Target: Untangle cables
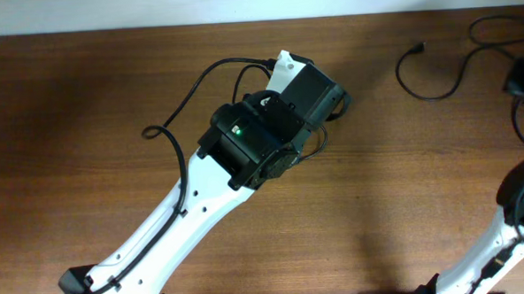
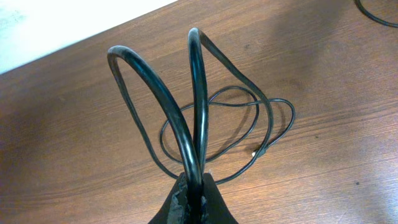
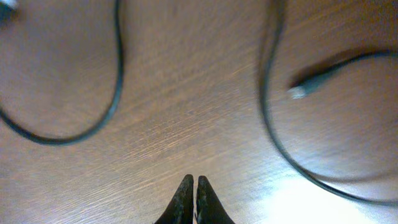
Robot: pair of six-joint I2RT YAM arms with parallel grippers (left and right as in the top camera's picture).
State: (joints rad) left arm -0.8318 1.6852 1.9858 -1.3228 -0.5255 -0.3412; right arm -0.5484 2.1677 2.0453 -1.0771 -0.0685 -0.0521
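Left gripper [image 2: 194,200]: clenched, its jaws pinched tight on a held cable [image 2: 163,93], a black cord that rises from the fingertips in 2 tall arches directly ahead of the tool. Past those arches, further ahead of the fingertips, a loose coil [image 2: 257,115] of thin black cord lies flat on the wooden table [image 2: 348,81]. A small pale-tipped plug [image 2: 255,151] rests ahead and slightly to the right of the jaws, at the coil's near edge. From overhead the left arm [image 1: 177,222] covers its own fingertips, and a trailing loop [image 1: 193,88] of cord shows from beneath the wrist on its left side. Right gripper [image 3: 194,198]: shut, the 2 fingertips pressed together with nothing between them, above bare wood. This view is blurred. Ahead and to the left of the tool a curved cord [image 3: 117,74] bends across the table. Ahead and to the right, a second cord [image 3: 266,106] sweeps down past the tool's right side, and beside it lies a plug end [image 3: 298,93]. Neither cord touches the closed fingertips. Whether these 2 cords are 1 cable cannot be told.
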